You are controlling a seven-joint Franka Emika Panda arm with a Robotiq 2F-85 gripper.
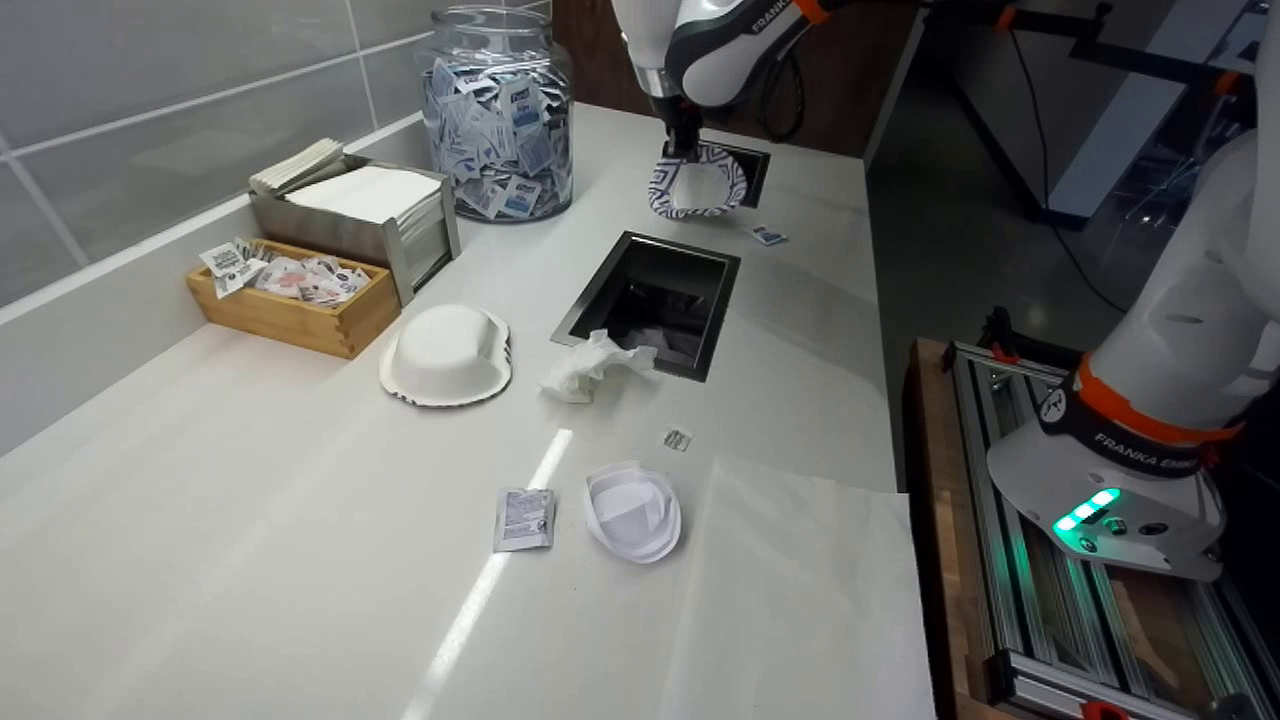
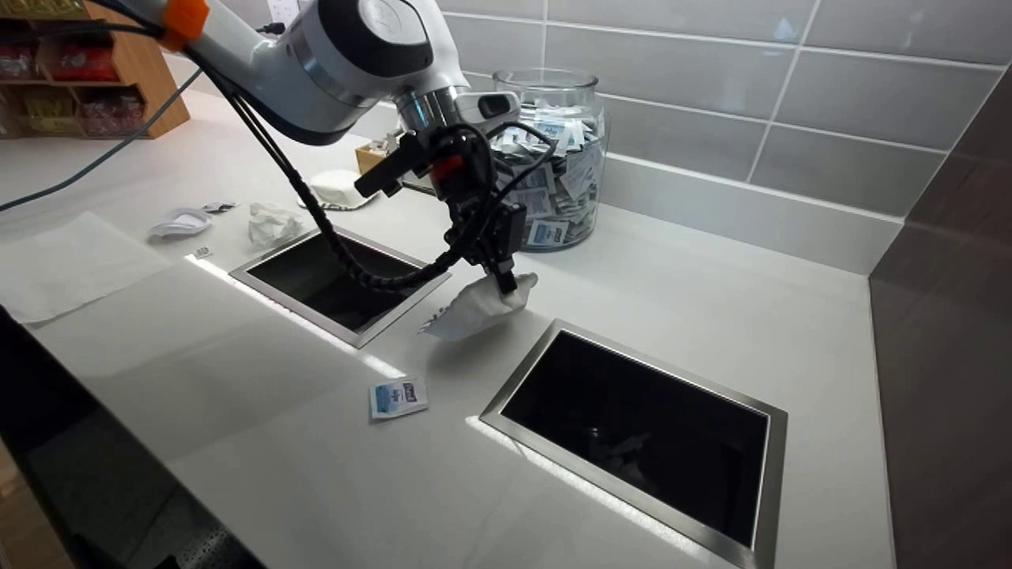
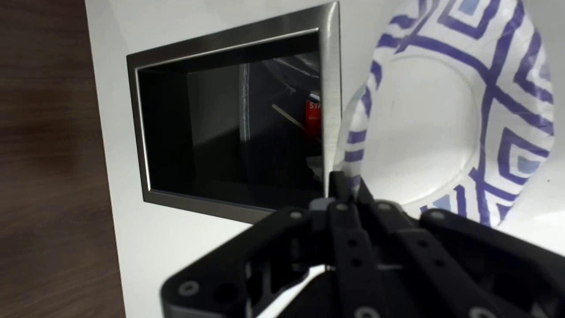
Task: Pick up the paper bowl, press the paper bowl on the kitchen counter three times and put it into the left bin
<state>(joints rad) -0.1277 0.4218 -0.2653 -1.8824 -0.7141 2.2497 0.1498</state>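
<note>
The paper bowl (image 1: 697, 190) is thin-walled, whitish outside, with a purple pattern inside. My gripper (image 2: 504, 282) is shut on its rim. The bowl (image 2: 481, 310) hangs tilted just above the kitchen counter (image 2: 759, 324), with a shadow under it, between the two cut-outs. In the wrist view the rim is pinched between the fingertips (image 3: 346, 187), and the bowl's inside (image 3: 423, 132) shows at the right. The left bin's cut-out (image 2: 395, 318) has a metal rim; it also shows in an exterior view (image 1: 572, 325). The right cut-out (image 2: 773, 474) also shows in the wrist view (image 3: 332, 88).
A large glass jar of packets (image 1: 500, 140) stands by the wall. A bigger upturned white bowl (image 1: 445, 350), a napkin holder (image 1: 370, 220) and a wooden box (image 1: 300, 300) stand along it. A crumpled tissue (image 1: 592, 368) touches the left bin's edge. A packet (image 2: 398, 397) lies near the cut-outs.
</note>
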